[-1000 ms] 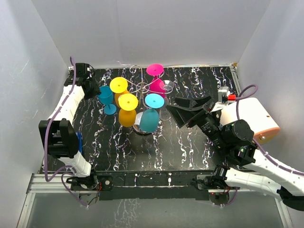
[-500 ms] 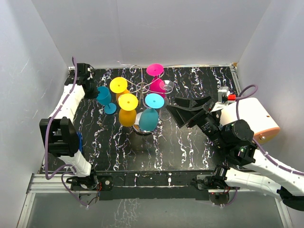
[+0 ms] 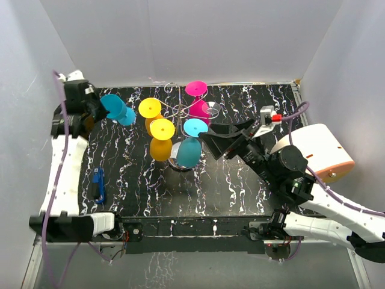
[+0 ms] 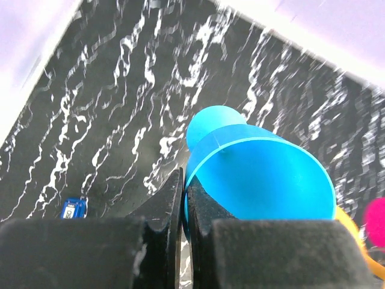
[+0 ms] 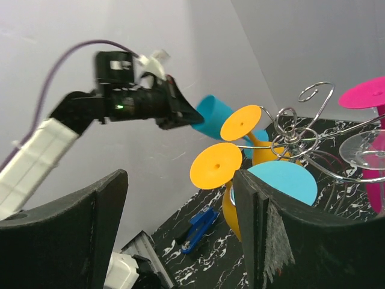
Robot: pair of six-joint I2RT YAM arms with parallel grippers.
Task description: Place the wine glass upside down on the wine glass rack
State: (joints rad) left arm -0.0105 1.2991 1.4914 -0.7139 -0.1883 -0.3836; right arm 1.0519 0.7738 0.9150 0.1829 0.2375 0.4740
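clamping the blue wine glass (image 3: 117, 109), left jaws hang near 2 yellow glasses (image 3: 162, 128) on the rack (image 3: 180, 110); right jaws gape.

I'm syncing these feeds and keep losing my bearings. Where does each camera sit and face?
Top external: above and behind the bases, looking down on the table and wine glass rack; both arms show.
Left wrist: on the left arm, looking down past the blue wine glass to the table; its jaws, shut on the rim, show.
Right wrist: on the right arm, facing the rack and left arm; its open jaws frame the view.
Shared: all three show the blue wine glass.
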